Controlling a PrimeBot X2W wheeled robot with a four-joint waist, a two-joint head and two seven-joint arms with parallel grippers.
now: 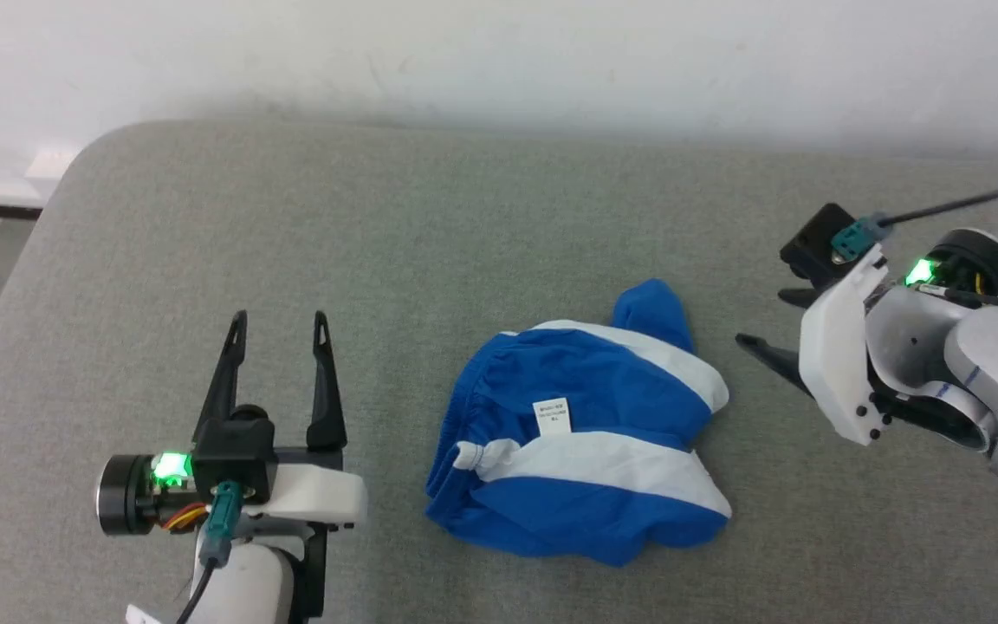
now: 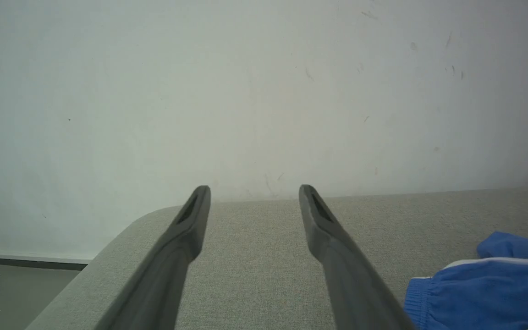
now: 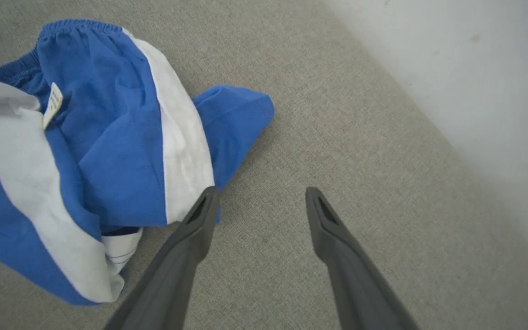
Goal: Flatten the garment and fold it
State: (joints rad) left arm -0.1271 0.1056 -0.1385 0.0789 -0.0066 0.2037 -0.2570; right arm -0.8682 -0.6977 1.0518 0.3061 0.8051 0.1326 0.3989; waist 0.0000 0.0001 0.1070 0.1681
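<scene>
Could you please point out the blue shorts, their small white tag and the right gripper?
Royal-blue shorts with white side stripes [image 1: 620, 394]: head view, blue panel beside the tag.
Small white tag [image 1: 552, 415]: head view, its middle.
Right gripper with dark fingers [image 3: 261, 192]: right wrist view, midway between fingertips.

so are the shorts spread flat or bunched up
Bunched up: the shorts lie in a crumpled heap on the grey surface, white stripes twisted, layers overlapping.
</scene>
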